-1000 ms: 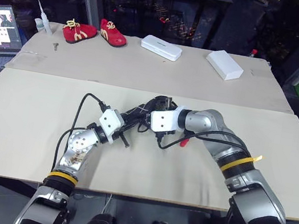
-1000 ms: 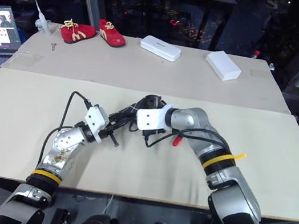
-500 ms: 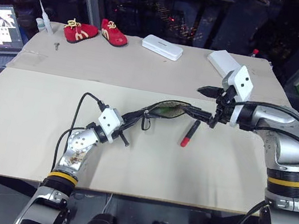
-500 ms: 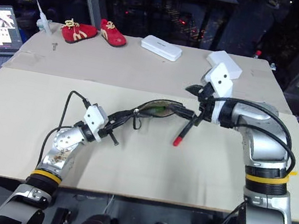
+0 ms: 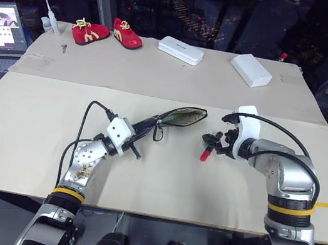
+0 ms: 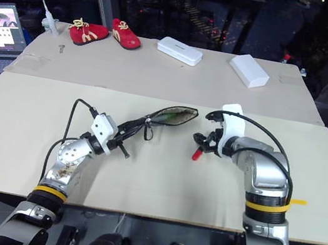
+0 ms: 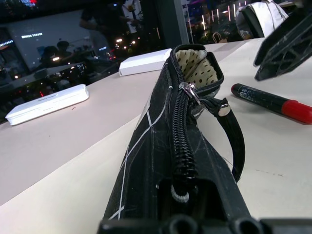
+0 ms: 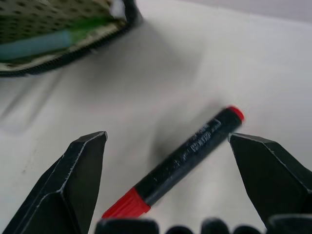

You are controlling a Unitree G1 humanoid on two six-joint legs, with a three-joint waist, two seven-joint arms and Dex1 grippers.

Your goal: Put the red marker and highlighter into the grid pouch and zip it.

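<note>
Bare beige tabletop (image 5: 160, 179) is lying around the slim red-and-black marker (image 5: 206, 150). Right gripper (image 8: 170, 180) is hovering spread over it; left gripper (image 5: 141, 132) is clamping the gaping black grid-lined fabric pouch (image 5: 181, 116).

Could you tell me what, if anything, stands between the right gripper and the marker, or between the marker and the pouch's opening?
Nothing visible does. The right gripper hangs over the marker, jaws open on either side of it, nothing between. Bare table separates the marker from the pouch, whose mouth gapes toward it; the left gripper holds the pouch's other end.
</note>
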